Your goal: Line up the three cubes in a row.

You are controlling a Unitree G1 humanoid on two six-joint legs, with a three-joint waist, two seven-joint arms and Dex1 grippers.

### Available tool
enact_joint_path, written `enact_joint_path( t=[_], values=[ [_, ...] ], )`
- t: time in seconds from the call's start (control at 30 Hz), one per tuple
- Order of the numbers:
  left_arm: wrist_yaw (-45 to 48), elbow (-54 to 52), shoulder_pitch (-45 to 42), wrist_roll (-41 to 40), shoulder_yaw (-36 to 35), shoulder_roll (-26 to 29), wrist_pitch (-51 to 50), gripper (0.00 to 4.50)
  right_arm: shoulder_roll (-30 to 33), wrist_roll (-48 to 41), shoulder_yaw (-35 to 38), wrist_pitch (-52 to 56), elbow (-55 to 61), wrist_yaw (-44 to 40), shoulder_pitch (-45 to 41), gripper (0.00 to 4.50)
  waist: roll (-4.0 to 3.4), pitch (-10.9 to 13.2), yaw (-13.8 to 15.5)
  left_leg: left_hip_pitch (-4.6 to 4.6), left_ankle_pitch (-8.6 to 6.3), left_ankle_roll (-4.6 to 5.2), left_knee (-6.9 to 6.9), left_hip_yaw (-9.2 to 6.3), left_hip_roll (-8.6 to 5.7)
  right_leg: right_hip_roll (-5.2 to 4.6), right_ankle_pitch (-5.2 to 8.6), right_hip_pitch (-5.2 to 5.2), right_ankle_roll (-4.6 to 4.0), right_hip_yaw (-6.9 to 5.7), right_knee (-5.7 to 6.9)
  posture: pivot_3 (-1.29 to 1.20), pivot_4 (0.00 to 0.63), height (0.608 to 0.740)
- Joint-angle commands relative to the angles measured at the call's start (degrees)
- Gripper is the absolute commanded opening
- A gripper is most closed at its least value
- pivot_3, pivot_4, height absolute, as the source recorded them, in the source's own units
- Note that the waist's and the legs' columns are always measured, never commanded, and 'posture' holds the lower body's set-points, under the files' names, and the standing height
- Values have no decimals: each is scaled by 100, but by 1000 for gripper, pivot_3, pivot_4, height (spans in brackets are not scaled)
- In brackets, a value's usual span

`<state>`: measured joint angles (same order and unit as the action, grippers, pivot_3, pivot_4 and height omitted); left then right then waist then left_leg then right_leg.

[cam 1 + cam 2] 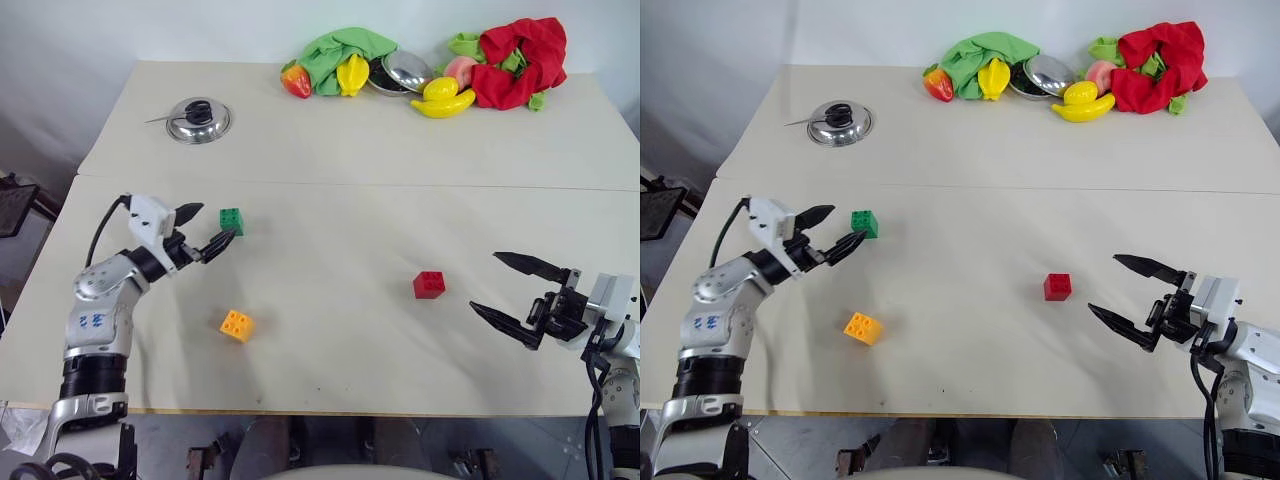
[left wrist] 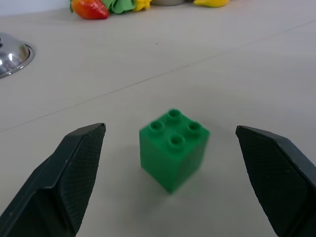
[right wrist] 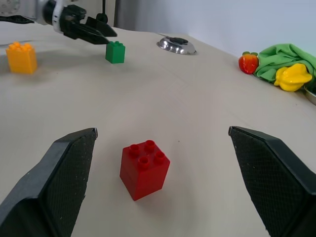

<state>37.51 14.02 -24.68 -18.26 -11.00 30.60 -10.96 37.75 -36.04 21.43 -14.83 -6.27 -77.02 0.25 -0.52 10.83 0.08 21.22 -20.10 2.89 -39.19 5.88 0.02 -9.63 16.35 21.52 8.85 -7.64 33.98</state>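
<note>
Three cubes, scattered on table; both grippers spread wide, holding nothing.
Green cube just ahead of left gripper; red cube facing right gripper; orange cube nearer the front edge. Wrist views show studs up.

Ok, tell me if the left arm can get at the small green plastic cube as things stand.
Probably yes: the left gripper is open, the small green plastic cube sits just ahead between its fingers, with nothing between them.

Right gripper: fingers spread wide, nothing between them touched
Red cube: studs up, on the table ahead of the fingers
Left gripper: just beside the green cube
Orange-yellow cube: apart
</note>
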Motion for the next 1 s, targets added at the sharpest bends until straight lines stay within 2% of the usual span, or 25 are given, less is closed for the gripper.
enact_joint_path(
  t=[0.03, 0.17, 0.27, 0.43, 0.63, 0.73, 1.0],
  values=[
    [-709, -730, 72, 122, 7, -138, -641, 4500, 2, -165, 142, 66, 362, 44, 145, 4465, 0, 0, -16, -1, 0, 0, 0, 0, 0, 0, 0, 0, 0, 2, 0, 0, 150, 740],
    [-1763, -1713, 350, 127, -89, -558, -1725, 4500, -50, -206, 124, 155, 498, 105, 227, 4465, 2, 1, -5, 0, 0, 1, -2, -2, 0, -1, -1, -2, 2, 7, 0, 0, 150, 740],
    [-2255, -2118, 492, 338, 70, -789, -2091, 4500, -114, -200, 73, 194, 544, 155, 233, 4465, 3, 1, 11, -1, 0, 0, -3, -5, 1, -2, -1, -4, 2, 6, 0, 0, 150, 740],
    [-2953, -2140, 485, 480, 13, -1267, -2395, 4500, -191, -156, -19, 243, 530, 166, 128, 4465, 3, 1, 72, -2, 0, 0, -6, -4, 0, -1, -1, -5, 2, 7, 0, 0, 150, 740],
    [-3090, -1826, 224, 608, 206, -1578, -2233, 4500, -211, -121, -108, 283, 435, 132, -48, 4465, 4, 0, 147, -1, 0, 0, -7, -3, -1, -2, -1, -5, 2, 7, -2, 0, 150, 740],
    [-3063, -1615, 118, 681, 231, -1573, -2099, 3952, -240, -103, -167, 303, 444, 129, -51, 4500, 5, 0, 147, 0, 0, 0, -8, -4, -2, -2, -1, -5, 2, 5, -2, 0, 150, 740],
    [-2714, -1450, 89, 657, 189, -1286, -1987, 1497, -338, -66, -269, 302, 508, 170, 18, 4500, 5, 0, 141, 0, 1, 0, -8, -4, -2, -1, -1, -5, 2, 4, -2, 0, 150, 740]
  ],
)
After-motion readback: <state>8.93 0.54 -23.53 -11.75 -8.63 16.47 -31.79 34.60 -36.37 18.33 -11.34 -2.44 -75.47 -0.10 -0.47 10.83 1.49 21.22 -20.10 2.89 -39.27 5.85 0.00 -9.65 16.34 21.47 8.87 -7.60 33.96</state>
